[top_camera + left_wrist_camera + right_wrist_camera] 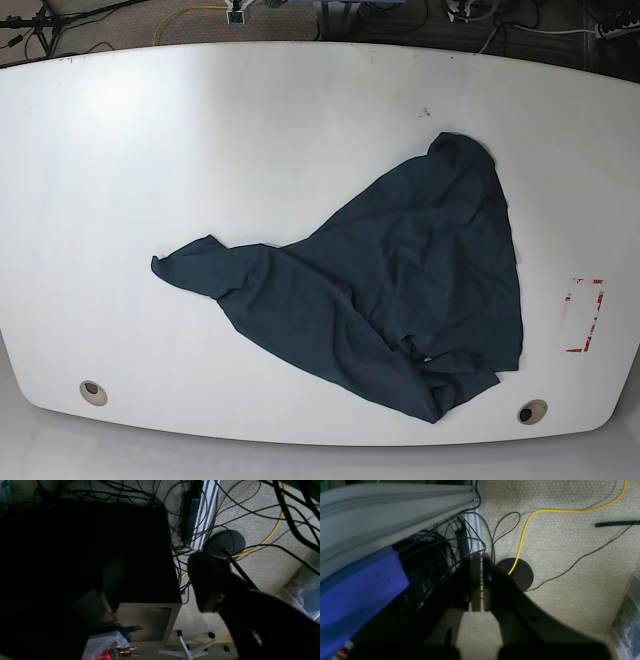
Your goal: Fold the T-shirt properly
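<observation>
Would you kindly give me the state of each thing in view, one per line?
T-shirt: unfolded, crumpled in a rough heap on the table, untouched by either arm.
Left tool: open, empty, off the table over the floor.
Right tool: shut, empty, off the table over the floor.
Table: white, holds only the T-shirt.

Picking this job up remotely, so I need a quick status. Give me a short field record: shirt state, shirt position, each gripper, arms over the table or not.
shirt state: T-shirt crumpled, unfolded, one part stretched toward the base view's left
shirt position: on the white table, right of centre in the base view
left gripper: open, empty, over the floor
right gripper: shut, empty, over the floor
arms over table: neither shows in the base view
</observation>
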`<state>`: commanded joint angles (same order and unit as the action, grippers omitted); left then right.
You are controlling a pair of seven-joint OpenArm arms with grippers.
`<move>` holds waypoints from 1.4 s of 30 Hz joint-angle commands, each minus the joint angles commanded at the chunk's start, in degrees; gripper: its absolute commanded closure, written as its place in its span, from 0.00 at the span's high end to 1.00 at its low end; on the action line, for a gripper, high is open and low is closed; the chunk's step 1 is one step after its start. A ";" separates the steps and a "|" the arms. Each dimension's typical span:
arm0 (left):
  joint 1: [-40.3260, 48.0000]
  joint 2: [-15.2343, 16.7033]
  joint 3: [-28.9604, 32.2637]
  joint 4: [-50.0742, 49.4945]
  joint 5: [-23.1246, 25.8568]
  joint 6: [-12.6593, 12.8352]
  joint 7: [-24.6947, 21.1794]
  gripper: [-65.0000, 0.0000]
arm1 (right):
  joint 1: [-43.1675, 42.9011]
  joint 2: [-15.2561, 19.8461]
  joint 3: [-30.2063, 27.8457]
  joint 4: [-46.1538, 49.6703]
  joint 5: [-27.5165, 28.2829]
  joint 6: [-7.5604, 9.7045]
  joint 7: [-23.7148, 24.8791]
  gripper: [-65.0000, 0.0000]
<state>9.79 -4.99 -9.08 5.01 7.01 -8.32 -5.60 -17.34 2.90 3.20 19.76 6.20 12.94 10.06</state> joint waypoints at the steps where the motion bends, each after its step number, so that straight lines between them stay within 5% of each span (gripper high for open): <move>1: -0.03 0.02 0.03 0.01 -0.12 -0.02 -0.03 0.63 | 0.02 -0.02 0.03 0.03 -0.02 0.03 0.10 0.02; 42: 0.48 -0.25 0.21 1.29 -0.74 0.06 -1.01 0.64 | 0.88 -0.24 -1.55 -0.23 -0.11 -0.31 -0.25 0.01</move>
<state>10.27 -5.24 -8.87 6.31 6.27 -8.26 -6.62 -16.46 2.67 1.65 19.54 6.09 12.63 9.81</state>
